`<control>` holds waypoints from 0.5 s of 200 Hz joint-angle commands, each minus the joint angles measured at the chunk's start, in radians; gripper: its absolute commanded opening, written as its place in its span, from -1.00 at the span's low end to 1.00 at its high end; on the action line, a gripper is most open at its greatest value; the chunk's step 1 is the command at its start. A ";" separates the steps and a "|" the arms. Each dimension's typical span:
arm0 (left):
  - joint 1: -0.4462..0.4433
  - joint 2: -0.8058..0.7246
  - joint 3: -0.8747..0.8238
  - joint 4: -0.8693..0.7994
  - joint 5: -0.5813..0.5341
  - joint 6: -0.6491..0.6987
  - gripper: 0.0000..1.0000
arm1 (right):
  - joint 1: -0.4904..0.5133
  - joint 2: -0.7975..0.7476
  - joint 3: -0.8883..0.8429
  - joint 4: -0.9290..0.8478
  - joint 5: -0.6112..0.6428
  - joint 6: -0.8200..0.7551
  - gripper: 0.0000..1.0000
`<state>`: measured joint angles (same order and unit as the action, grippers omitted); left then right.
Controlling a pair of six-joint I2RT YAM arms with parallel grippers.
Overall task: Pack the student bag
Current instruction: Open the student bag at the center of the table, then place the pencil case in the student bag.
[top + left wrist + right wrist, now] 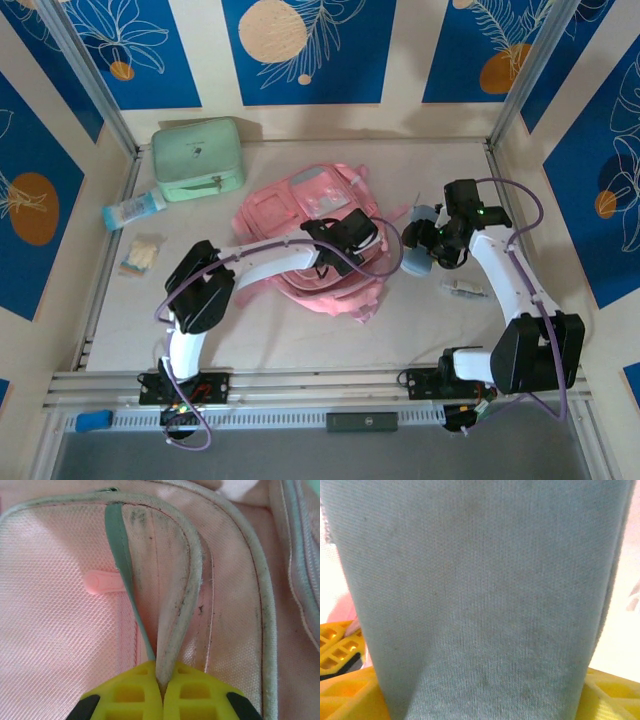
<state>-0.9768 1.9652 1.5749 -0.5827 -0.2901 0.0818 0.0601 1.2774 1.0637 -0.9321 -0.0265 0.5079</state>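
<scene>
The pink student bag (300,215) lies in the middle of the table. My left gripper (352,232) rests on it, shut on the bag's grey-white piped flap edge (176,625). Close up, the left gripper (161,682) pinches that piping between its yellow fingertips. A teal zip tape (120,545) and pink mesh lining (50,610) lie beside it. My right gripper (428,245) hovers just right of the bag, closed on a blue-grey fabric roll (415,250). In the right wrist view the roll (480,580) stands between the yellow fingers (615,695) of the right gripper (480,702).
A mint green zip case (198,157) sits at the back left. Below it lie a blue-labelled bottle (133,209) and a small packet (140,253). A small clear item (462,288) lies by the right arm. Metal posts (520,75) frame the table's corners.
</scene>
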 commanded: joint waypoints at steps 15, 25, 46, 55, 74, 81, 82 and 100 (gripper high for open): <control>0.015 -0.170 0.092 -0.067 -0.006 -0.120 -1.00 | 0.034 -0.059 0.018 -0.060 -0.072 0.019 0.51; 0.015 -0.203 0.100 -0.067 -0.013 -0.149 -1.00 | 0.049 -0.064 0.012 -0.058 -0.086 0.033 0.51; 0.014 -0.260 0.096 -0.042 -0.019 -0.204 -1.00 | 0.108 -0.061 0.007 -0.036 -0.103 0.071 0.51; 0.016 -0.274 0.097 -0.030 -0.027 -0.231 -1.00 | 0.143 -0.057 -0.004 -0.010 -0.107 0.098 0.51; 0.023 -0.284 0.113 -0.023 -0.063 -0.323 -1.00 | 0.201 -0.035 -0.033 0.056 -0.125 0.156 0.50; 0.030 -0.281 0.131 -0.032 -0.059 -0.362 -1.00 | 0.220 -0.026 -0.044 0.086 -0.135 0.177 0.50; 0.030 -0.280 0.133 -0.033 -0.055 -0.367 -1.00 | 0.222 -0.024 -0.044 0.091 -0.136 0.180 0.50; 0.035 -0.279 0.148 -0.011 0.004 -0.399 -1.00 | 0.273 0.009 -0.081 0.232 -0.170 0.240 0.50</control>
<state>-0.9489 1.7218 1.6489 -0.6655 -0.3161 -0.1970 0.2836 1.2434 1.0302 -0.8635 -0.1219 0.6422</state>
